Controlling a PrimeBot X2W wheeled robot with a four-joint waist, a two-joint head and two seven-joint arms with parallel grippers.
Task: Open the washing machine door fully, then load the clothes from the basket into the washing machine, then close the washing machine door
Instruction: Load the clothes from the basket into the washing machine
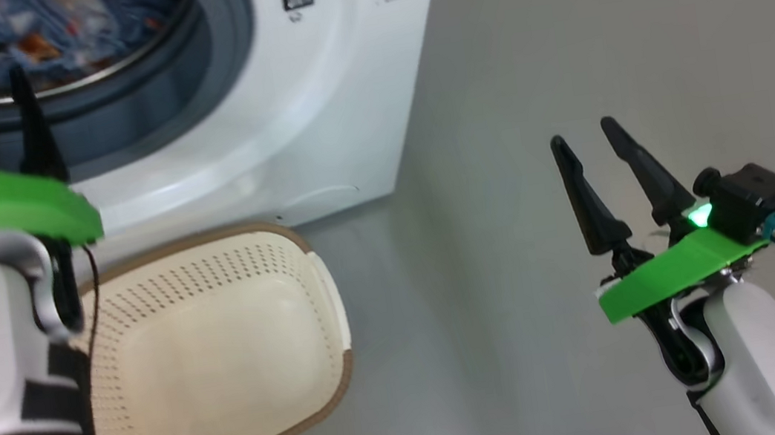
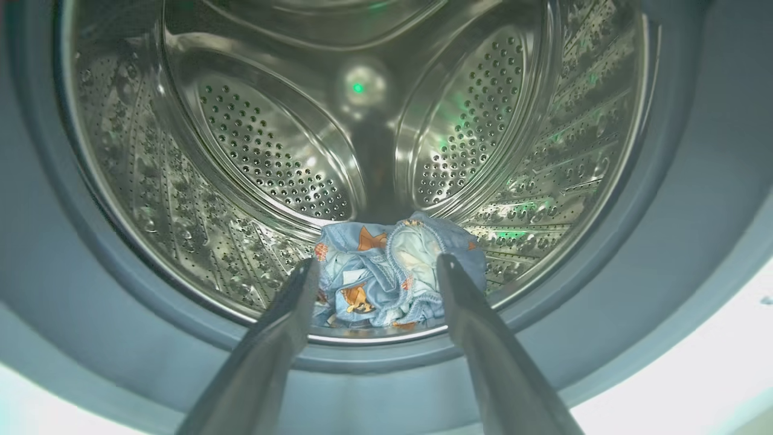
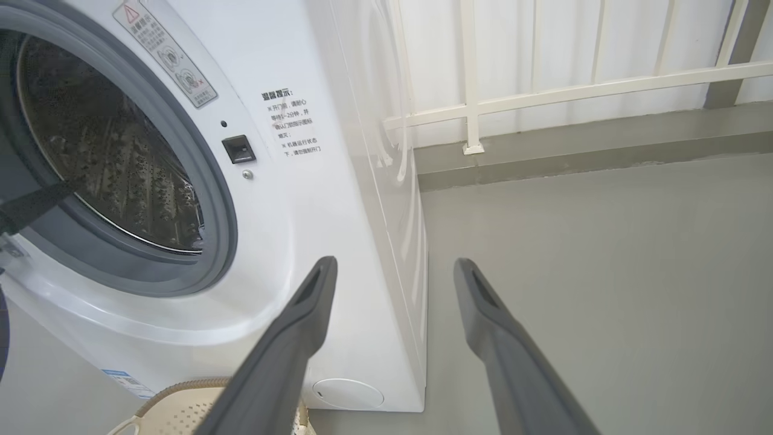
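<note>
Blue clothes (image 2: 392,284) lie in washing machine (image 1: 342,103) drum (image 2: 181,181).
Left fingers (image 2: 284,338) open at drum mouth; right fingers (image 1: 587,206) open over floor (image 1: 521,320); basket (image 1: 220,307) touching machine front.

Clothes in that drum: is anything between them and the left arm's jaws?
Nothing visible does. The clothes lie at the bottom of the steel drum, already inside the washing machine. The left jaws stand open at its mouth, pointing straight at them, with only open air between.

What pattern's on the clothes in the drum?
Crumpled soft fabric clothes: light blue with orange-brown print. Best in left wrist view.
</note>
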